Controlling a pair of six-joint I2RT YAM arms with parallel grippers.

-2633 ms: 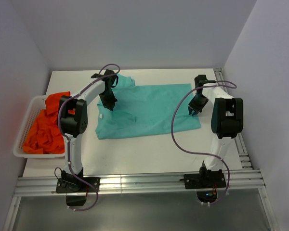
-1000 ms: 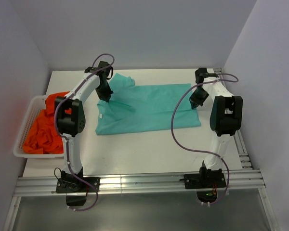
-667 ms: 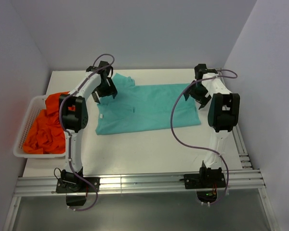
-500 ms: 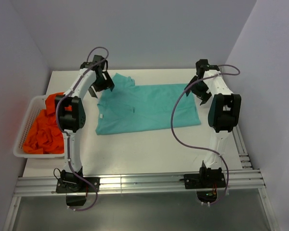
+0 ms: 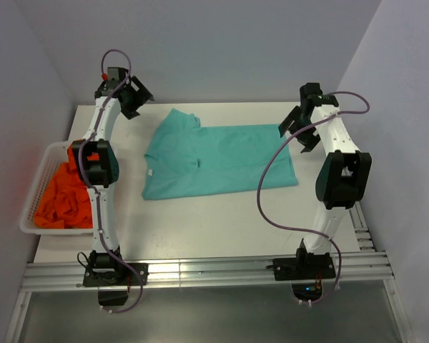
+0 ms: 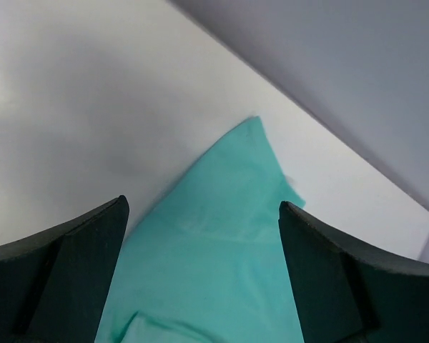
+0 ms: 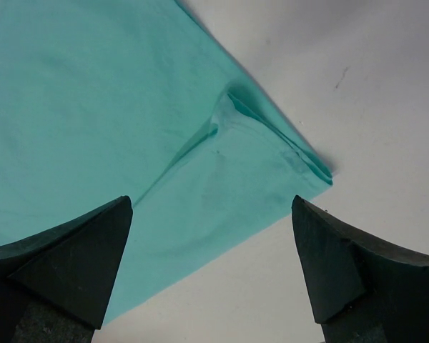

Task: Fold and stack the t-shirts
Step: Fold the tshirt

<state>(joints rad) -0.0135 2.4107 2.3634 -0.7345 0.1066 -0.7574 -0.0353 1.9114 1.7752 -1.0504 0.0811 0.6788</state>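
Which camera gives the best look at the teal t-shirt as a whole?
The top external view: the teal t-shirt shows whole there, lying on the table. The left wrist view catches only one pointed end of it. The right wrist view shows only a corner, with doubled layers and a crease.

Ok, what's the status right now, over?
Left gripper, right gripper open, empty. Teal t-shirt spread flat, unheld. Orange t-shirts heaped in basket. Nothing blocking.
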